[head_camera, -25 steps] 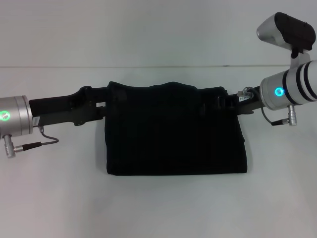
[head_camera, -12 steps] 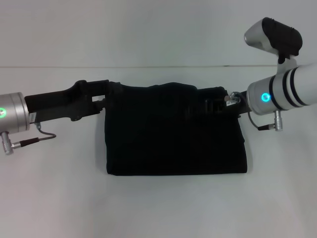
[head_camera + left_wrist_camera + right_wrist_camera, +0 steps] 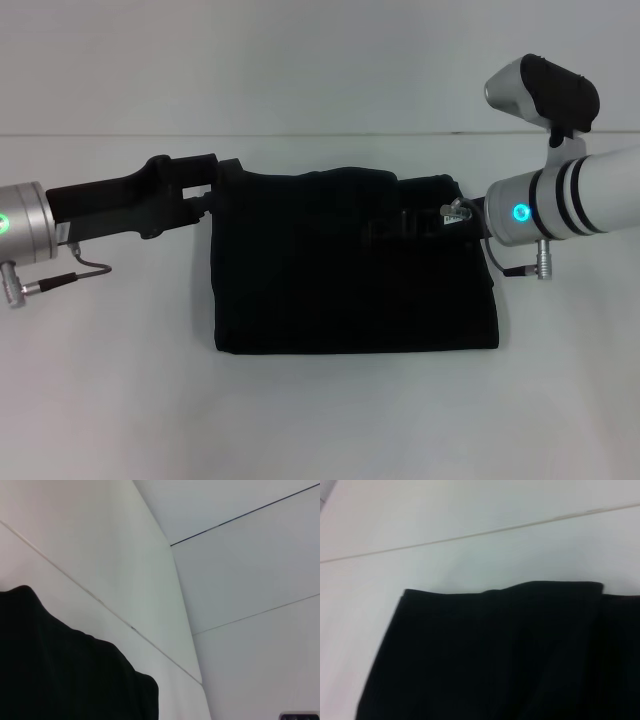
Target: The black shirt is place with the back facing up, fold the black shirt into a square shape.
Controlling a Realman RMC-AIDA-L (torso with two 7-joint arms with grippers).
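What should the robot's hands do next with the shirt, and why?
Probably close the right gripper on the shirt. The shirt lies in a wide block on the table, not yet a square, with the left gripper and right gripper at its far corners.

We see even, diffuse light over the white table (image 3: 110, 400), bright but without glare. The black shirt (image 3: 350, 270) reads so dark that its folds barely register; only a faint shadow rims its near edge. By the jaws of the left gripper (image 3: 222, 183) and right gripper (image 3: 425, 222), black metal merges with cloth. A green status light glows on the left wrist, a blue one on the right. In the right wrist view the shirt's edge is soft, slightly out of focus; the left wrist view is crisper.
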